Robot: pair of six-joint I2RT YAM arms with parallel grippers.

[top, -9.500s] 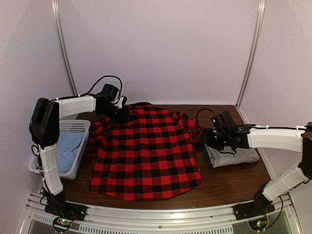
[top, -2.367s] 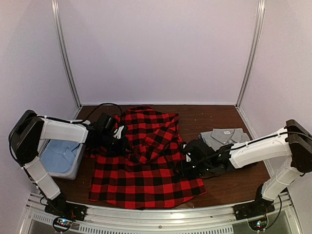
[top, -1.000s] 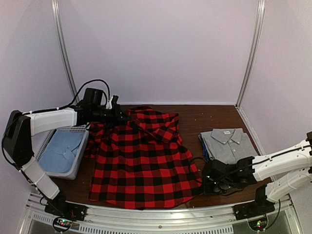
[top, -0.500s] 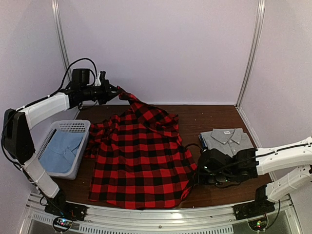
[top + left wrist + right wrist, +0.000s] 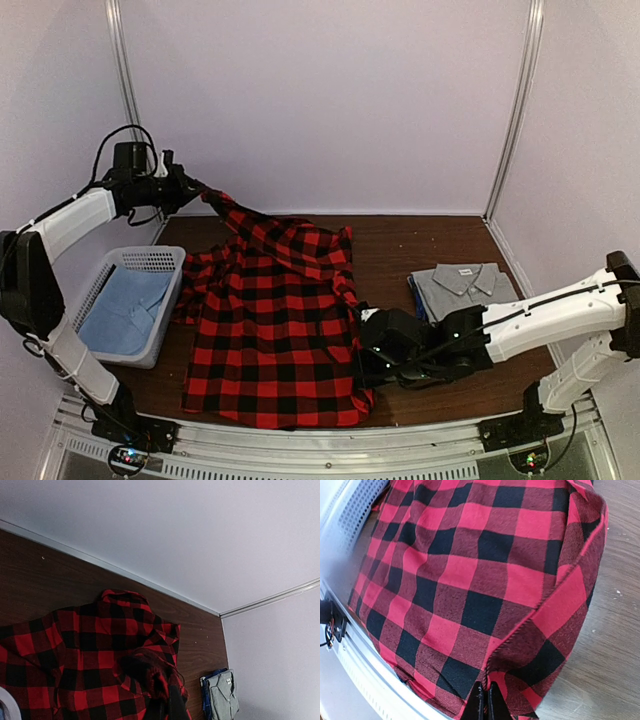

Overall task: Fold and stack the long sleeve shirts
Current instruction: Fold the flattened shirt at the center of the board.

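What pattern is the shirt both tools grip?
Red-and-black buffalo check flannel shirt, clearest in the right wrist view.

left tool (image 5: 169, 706) — tips buried in flannel (image 5: 90, 650) | basket (image 5: 7, 702) — cropped at corner

A red-and-black buffalo-check flannel shirt (image 5: 270, 320); a plain grey collared shirt (image 5: 468, 288); a pale blue cloth (image 5: 120, 315); a dark brown wood-grain tabletop (image 5: 420, 240).

The spread shirt (image 5: 270, 320) lies mid-table (image 5: 430, 245), its far left part lifted in the left pincer (image 5: 186, 188), above and behind the basket (image 5: 150, 262). The basket stands left of it with a garment (image 5: 125, 310) inside. The folded shirt (image 5: 465, 285) lies to the right; the right pincer (image 5: 363, 368) grips the spread shirt's near right edge.
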